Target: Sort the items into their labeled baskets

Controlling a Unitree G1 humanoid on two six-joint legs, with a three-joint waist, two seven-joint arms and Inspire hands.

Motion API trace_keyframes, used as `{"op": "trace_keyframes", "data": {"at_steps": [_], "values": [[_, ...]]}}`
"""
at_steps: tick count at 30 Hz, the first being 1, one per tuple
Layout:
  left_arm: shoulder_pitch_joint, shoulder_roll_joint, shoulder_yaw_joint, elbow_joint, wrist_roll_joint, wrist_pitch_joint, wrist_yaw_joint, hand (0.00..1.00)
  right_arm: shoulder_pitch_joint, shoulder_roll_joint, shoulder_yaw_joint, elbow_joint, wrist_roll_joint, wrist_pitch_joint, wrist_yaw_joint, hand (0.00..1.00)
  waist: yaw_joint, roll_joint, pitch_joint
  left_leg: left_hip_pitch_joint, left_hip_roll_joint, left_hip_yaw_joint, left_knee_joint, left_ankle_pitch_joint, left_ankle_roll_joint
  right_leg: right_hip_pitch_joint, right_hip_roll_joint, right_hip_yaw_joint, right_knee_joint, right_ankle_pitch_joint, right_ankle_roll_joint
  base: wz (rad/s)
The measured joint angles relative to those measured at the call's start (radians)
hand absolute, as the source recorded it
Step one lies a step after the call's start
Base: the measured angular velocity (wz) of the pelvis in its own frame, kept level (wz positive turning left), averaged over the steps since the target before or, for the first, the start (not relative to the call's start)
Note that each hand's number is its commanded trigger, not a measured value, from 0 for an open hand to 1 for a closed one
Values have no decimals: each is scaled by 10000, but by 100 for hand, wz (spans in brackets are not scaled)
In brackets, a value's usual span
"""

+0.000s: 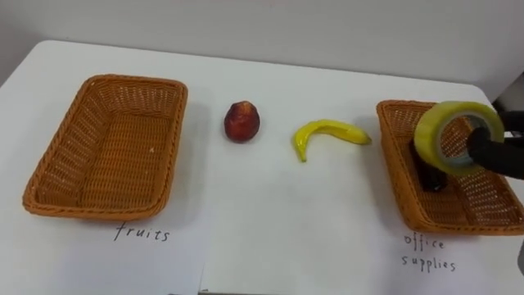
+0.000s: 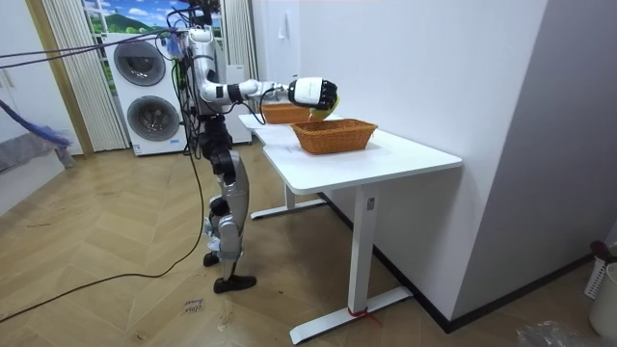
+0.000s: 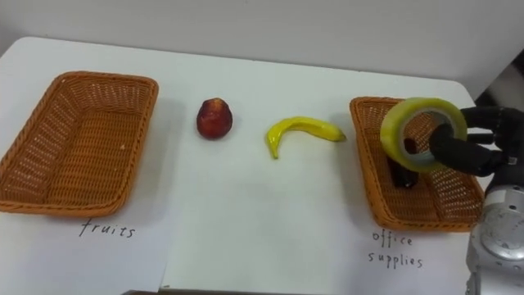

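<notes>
My right hand [image 1: 497, 150] [image 3: 471, 147] is shut on a yellowish roll of tape [image 1: 451, 137] [image 3: 417, 133], holding it just above the office supplies basket [image 1: 407, 195] [image 3: 372, 188] at the table's right. A dark object [image 1: 428, 176] [image 3: 401, 174] lies inside that basket, partly hidden by the roll. A red peach [image 1: 241, 120] [image 3: 214, 117] and a yellow banana [image 1: 327, 135] [image 3: 298, 132] lie on the white table between the baskets. The fruits basket [image 1: 109, 147] [image 3: 74, 143] stands at the left with nothing in it.
Handwritten labels on the white table [image 1: 270, 221] mark each basket. In the room view the robot stands at the table's long side [image 2: 318, 164], right arm stretched over the nearer basket [image 2: 335, 136]. Washing machines [image 2: 145, 92] stand behind.
</notes>
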Motion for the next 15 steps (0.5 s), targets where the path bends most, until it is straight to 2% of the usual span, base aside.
{"op": "trace_keyframes", "data": {"at_steps": [8, 9, 10, 12, 13, 14, 15], "values": [[2, -3, -3, 0, -85, 0, 20, 0, 173, -52, 0, 576, -51, 1, -133, 100, 1, 19, 20, 3, 3, 25, -3, -1, -1, -4, 4, 6, 1, 0, 0, 0], [2, -3, -2, -2, -84, 0, 22, 0, 192, -52, 0, 576, -51, 1, -133, 98, -1, 20, 20, 9, 3, 24, -4, 0, -1, -2, 5, 9, 1, 0, 0, 0], [2, -3, -2, -4, -83, 0, 23, 0, 192, -52, 0, 576, -53, 1, -133, 74, -3, 20, 21, 12, 3, 25, -5, 0, -1, -1, 6, 13, 2, 0, 0, 0], [2, -2, -2, -11, -83, 0, 22, 0, 192, -52, 0, 576, -64, 1, -133, 51, -10, 17, 22, 42, 3, 40, -15, 0, -1, 9, 9, 31, 2, 0, 0, 0], [2, -2, -2, -11, -83, 0, 23, 0, 192, -52, -1, 576, -64, 1, -133, 12, -5, 17, 23, 55, 3, 50, -22, 0, -1, 12, 11, 45, 2, 0, 0, -5], [3, -2, -2, -11, -82, 0, 23, 0, 192, -52, 0, 576, -64, 1, -132, 0, 8, 16, 23, 78, 6, 81, -36, -1, -1, 15, 18, 83, 3, 0, 0, -6], [3, -2, -2, -11, -82, 0, 23, 0, 192, -53, 0, 575, -64, 1, -132, 0, 11, 16, 23, 90, 8, 100, -43, -1, -1, 15, 20, 96, 4, 0, 0, -8]]}}
